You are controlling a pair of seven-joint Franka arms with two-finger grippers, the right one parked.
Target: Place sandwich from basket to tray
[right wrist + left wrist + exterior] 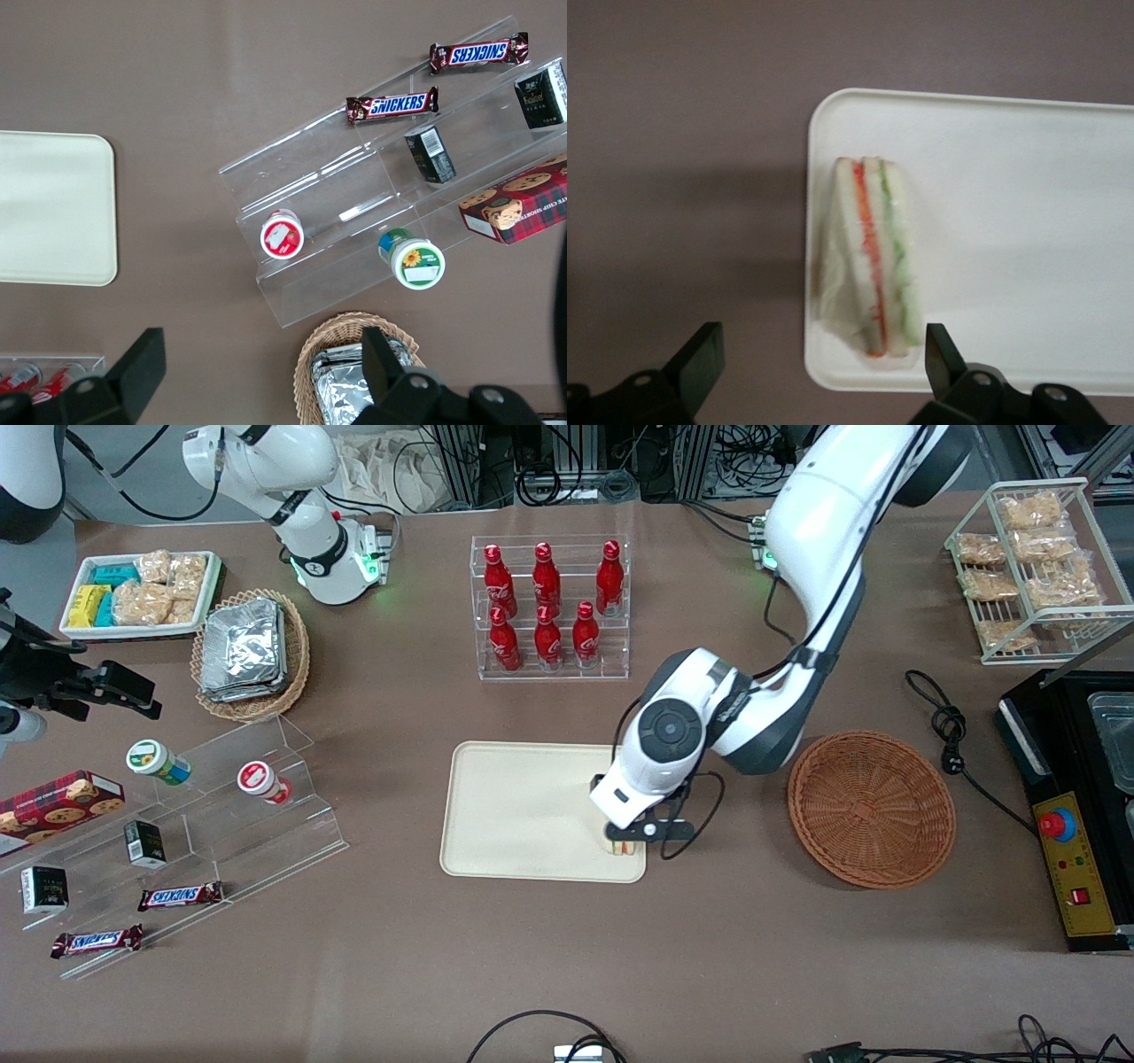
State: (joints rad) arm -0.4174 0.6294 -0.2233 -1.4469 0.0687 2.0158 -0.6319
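Lowest in the front view, 2 Snickers bars (133, 918) lie at the lower left, on a clear stepped stand (190, 833) that also holds 2 small dark boxes (143, 843) and 2 round cups (159, 762).

At the frame's center lies the tray (523, 810), cream and rectangular. The sandwich (623, 847) stands on edge at its lower right corner, just inside the rim; only a sliver shows beneath the arm. The gripper (636, 831) hangs directly above it. In the wrist view the gripper (822, 359) is spread wide, its 2 black fingers (698, 363) on either side of the sandwich (873, 257) and apart from it, holding nothing. That view shows pale bread with an orange-red and a green layer, resting on the tray (1010, 221) close to its rounded corner.

Right of the tray in the front view, well apart, sits the basket (871, 809), round, reddish-brown and woven, with nothing in it.

Higher in the frame, a clear rack (551, 607) holds 6 red bottles (547, 580). At upper left, an oval wicker basket (300, 658) carries foil packets, beside a white tray (140, 593) of snacks. At upper right a wire rack (1032, 567) holds snack bags.
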